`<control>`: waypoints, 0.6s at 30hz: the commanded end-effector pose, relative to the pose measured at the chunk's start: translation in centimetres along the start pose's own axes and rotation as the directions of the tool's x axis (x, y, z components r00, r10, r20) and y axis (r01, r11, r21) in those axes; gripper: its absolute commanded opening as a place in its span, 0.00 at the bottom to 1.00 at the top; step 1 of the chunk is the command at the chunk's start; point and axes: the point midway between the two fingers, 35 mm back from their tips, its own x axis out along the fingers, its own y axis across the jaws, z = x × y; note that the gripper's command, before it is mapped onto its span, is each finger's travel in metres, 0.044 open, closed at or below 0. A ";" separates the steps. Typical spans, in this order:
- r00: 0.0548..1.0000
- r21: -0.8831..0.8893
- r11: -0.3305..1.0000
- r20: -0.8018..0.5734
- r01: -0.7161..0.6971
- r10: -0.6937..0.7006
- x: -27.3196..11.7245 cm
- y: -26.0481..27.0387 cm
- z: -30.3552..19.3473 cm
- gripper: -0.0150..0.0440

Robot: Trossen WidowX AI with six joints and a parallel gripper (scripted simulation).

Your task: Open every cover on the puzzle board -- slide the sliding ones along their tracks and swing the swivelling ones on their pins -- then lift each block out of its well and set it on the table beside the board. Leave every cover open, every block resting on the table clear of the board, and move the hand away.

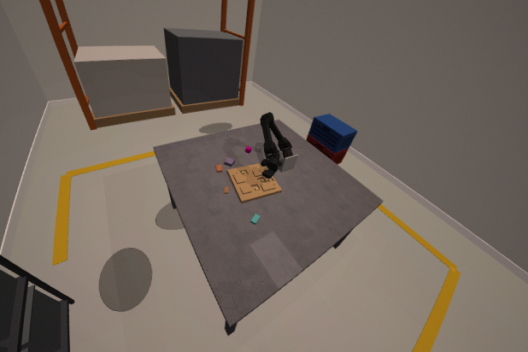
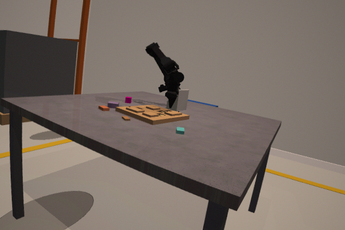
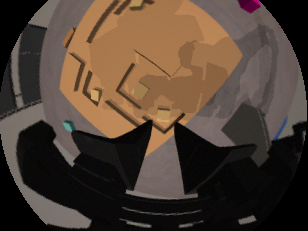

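The wooden puzzle board (image 1: 243,197) (image 2: 153,122) (image 3: 115,54) carries raised covers of its own colour and small pale yellow knobs. My gripper (image 1: 268,173) (image 2: 172,106) (image 3: 163,123) is partly open and empty, low over the board's edge. One pale knob (image 3: 164,114) lies just beyond the fingertips, another knob (image 3: 141,90) farther in. On the table beside the board rest a teal block (image 1: 255,219) (image 2: 180,130) (image 3: 68,126), a magenta block (image 1: 248,149) (image 2: 128,100), a purple block (image 1: 230,161) (image 2: 113,104), an orange-red block (image 1: 219,168) (image 2: 104,108) and a small brown-orange block (image 1: 226,190) (image 2: 126,118). Well contents are unclear.
A pale upright panel (image 1: 289,163) (image 2: 183,99) (image 3: 244,130) stands on the table close beside the gripper. The arm's shadow falls across the board. Blue and red crates (image 1: 333,132) stand off the table, behind its far edge.
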 end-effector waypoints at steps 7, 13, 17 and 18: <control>1.000 -0.003 1.000 0.003 0.003 -0.003 1.1 0.0 0.0 0.50; 1.000 -0.003 1.000 0.003 0.004 -0.004 1.7 0.0 0.0 0.50; 1.000 -0.003 1.000 0.003 0.004 -0.004 2.0 0.0 0.0 0.50; 1.000 -0.003 1.000 0.003 0.004 -0.004 2.0 0.0 0.0 0.50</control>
